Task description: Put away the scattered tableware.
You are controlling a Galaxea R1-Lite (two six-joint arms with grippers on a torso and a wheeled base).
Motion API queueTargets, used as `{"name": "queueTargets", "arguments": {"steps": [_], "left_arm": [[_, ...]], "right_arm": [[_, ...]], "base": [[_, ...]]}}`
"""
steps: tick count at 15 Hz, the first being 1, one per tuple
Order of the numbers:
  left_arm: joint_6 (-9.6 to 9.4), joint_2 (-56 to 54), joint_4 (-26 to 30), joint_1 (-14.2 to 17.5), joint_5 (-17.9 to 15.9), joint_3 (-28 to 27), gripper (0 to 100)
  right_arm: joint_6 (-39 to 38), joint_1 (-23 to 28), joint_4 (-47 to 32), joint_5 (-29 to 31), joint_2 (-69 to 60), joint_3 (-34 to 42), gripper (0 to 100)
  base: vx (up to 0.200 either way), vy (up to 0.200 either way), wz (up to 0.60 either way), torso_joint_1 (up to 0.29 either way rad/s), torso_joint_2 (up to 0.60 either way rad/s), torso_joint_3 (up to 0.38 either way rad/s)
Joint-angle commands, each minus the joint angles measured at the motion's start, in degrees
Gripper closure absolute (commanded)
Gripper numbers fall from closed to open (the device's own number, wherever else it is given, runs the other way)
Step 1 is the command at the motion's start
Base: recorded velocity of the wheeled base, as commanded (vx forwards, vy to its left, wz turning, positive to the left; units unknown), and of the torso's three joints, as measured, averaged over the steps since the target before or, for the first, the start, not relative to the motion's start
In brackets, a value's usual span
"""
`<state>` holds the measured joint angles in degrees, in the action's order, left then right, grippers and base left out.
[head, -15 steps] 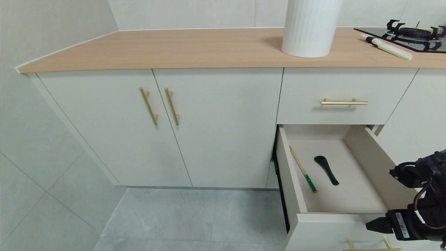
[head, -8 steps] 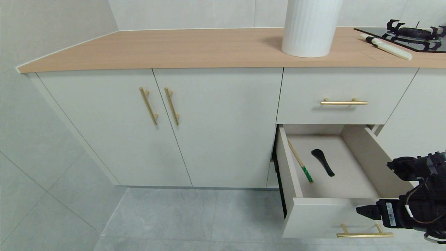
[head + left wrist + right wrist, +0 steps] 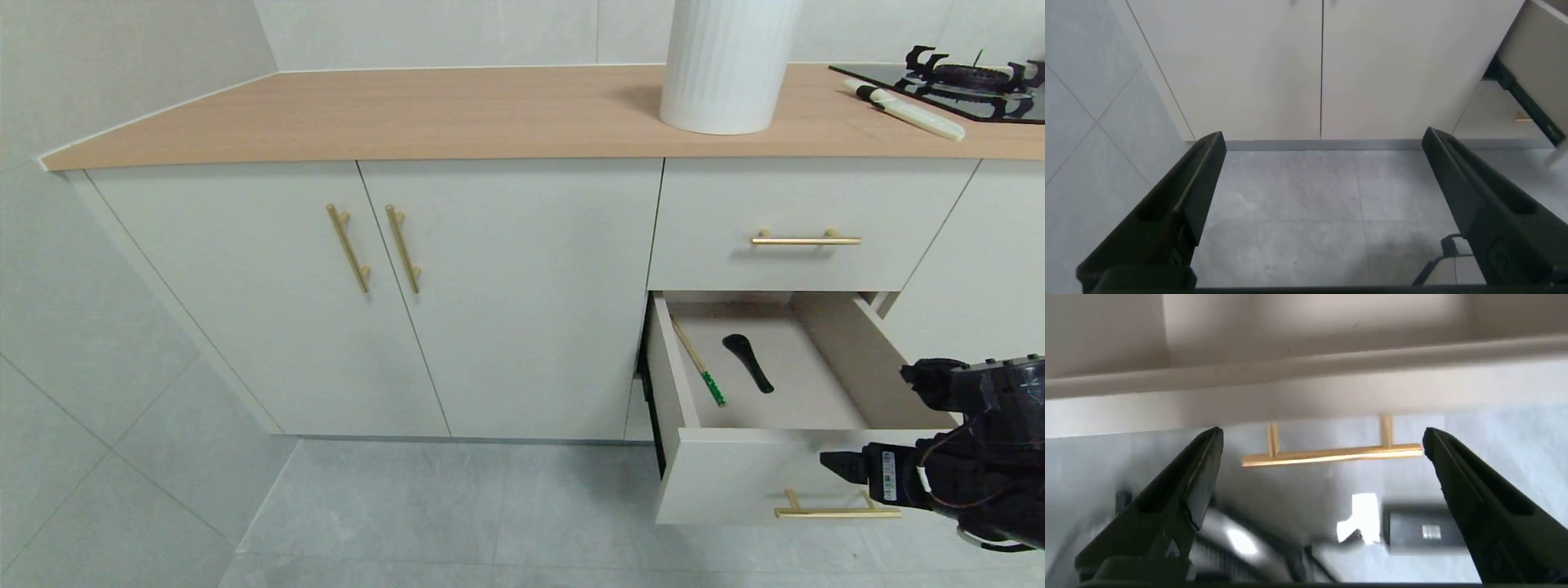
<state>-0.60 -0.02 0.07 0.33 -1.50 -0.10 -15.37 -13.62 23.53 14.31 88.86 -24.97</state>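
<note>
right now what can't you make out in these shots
open drawer: right wrist view, inside cut by the upper edge
white container: head view, top cut by the upper edge
stove: head view, cut by the right edge
chopsticks: head view, too thin to count

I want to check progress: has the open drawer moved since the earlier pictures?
Yes. The open drawer has slid inward, its front nearer the closed upper drawer's handle.

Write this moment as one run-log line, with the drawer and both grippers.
drawer: partly open | inside: chopsticks, black spoon | right gripper: jaws open, facing handle | left gripper: jaws open, above floor
</note>
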Motion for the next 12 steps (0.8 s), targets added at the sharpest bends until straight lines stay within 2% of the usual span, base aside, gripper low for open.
{"name": "queueTargets", "arguments": {"steps": [1, 5, 8, 12], "left_arm": [[-0.02, 0.02, 0.01, 0.02, 0.01, 0.01, 0], [-0.02, 0.02, 0.01, 0.02, 0.01, 0.01, 0], [-0.02, 0.02, 0.01, 0.02, 0.01, 0.01, 0], [-0.02, 0.02, 0.01, 0.02, 0.01, 0.01, 0]], "right_arm": [[0.08, -0.01, 3.02, 0.19, 3.34, 1.50, 0], [1.57, 1.40, 9.52, -0.16, 6.59, -0.26, 0], [2.98, 1.66, 16.11, -0.07, 14.77, -4.13, 0], [5.09, 2.81, 17.25, 0.01, 19.95, -10.72, 0]], "base": [[0.000, 0.000, 0.00, 0.000, 0.00, 0.000], [0.000, 0.000, 0.00, 0.000, 0.00, 0.000], [0.000, 0.000, 0.00, 0.000, 0.00, 0.000], [0.000, 0.000, 0.00, 0.000, 0.00, 0.000]]}}
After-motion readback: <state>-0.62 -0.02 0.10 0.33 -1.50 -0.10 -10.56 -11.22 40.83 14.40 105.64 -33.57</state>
